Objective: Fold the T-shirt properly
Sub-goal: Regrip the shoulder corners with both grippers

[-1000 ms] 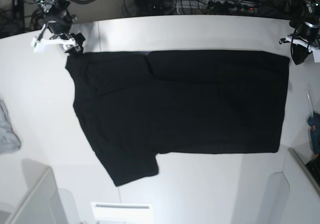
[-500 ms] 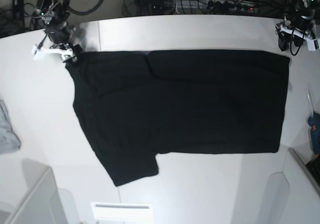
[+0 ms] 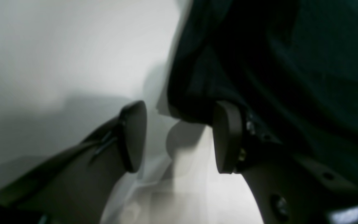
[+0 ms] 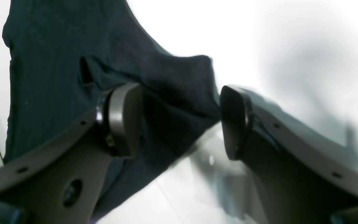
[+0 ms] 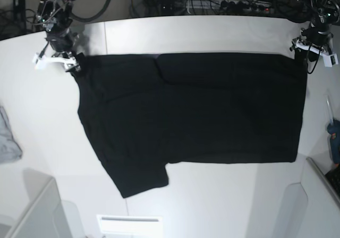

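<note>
The black T-shirt (image 5: 202, 110) lies flat on the white table (image 5: 212, 31), with one sleeve pointing toward the near edge. My left gripper (image 5: 304, 57) hovers at the shirt's far right corner. In the left wrist view it (image 3: 179, 137) is open, and the shirt's corner (image 3: 194, 99) sits just beyond the fingertips, not pinched. My right gripper (image 5: 73, 65) is at the far left corner. The right wrist view shows it (image 4: 180, 121) open too, with a fold of the shirt (image 4: 172, 93) lying loose between its fingers (image 4: 124, 118).
A small grey cloth (image 5: 7, 137) lies at the table's left edge. A blue object (image 5: 333, 137) sits at the right edge. Pale bins (image 5: 37, 211) stand along the near side, with another (image 5: 319, 195) at the near right. Cables crowd the space behind the table.
My left gripper has opened and shifted slightly left, up to the shirt's far right corner. My right gripper has drifted a little toward the near side. The shirt has barely moved.
</note>
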